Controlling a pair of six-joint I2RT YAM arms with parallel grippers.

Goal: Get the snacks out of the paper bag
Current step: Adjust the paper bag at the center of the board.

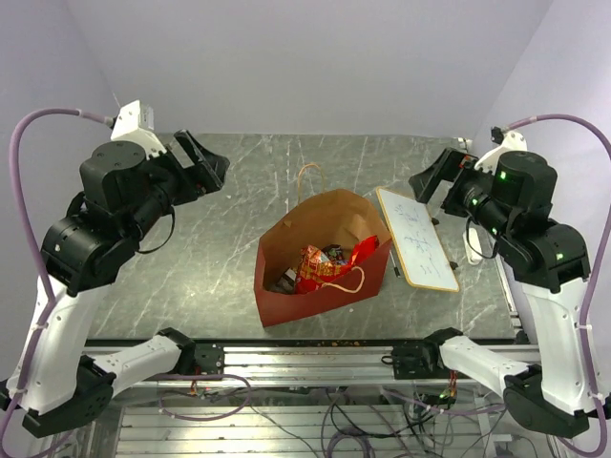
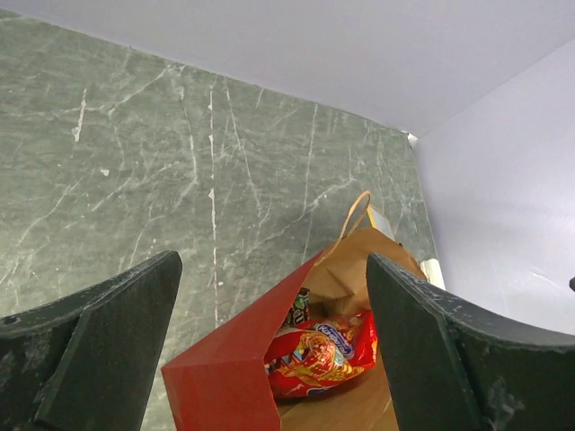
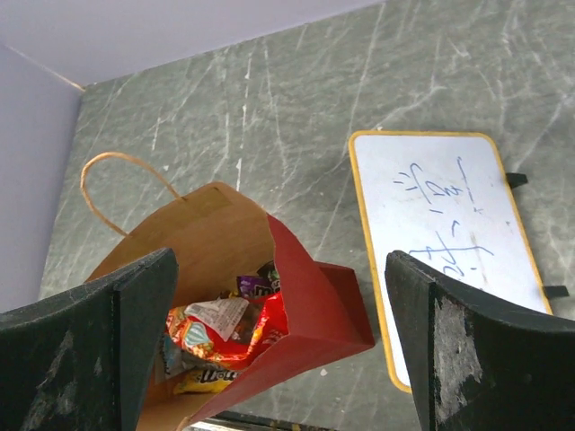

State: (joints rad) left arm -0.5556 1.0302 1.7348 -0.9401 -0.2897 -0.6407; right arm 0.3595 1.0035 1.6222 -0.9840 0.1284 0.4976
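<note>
The paper bag [image 1: 315, 298], red outside and brown inside, lies open on the table's middle with its mouth up. Inside it are the large red packet [image 1: 323, 267], a small yellow packet [image 3: 202, 379] and dark small wrappers [image 3: 254, 287]. In the left wrist view the bag [image 2: 225, 377] holds the red packet [image 2: 323, 350] and a dark wrapper [image 2: 298, 310]. My left gripper [image 1: 205, 164] is open and empty, raised to the bag's far left. My right gripper [image 1: 434, 177] is open and empty, raised to the bag's far right. Both hang well above the bag [image 3: 314, 305].
A white board [image 1: 417, 239] with a wood frame and blue scribbles lies just right of the bag; it also shows in the right wrist view [image 3: 449, 233]. A looped string handle [image 1: 307, 179] lies behind the bag. The grey marbled table [image 1: 210, 248] ends at a metal rail in front.
</note>
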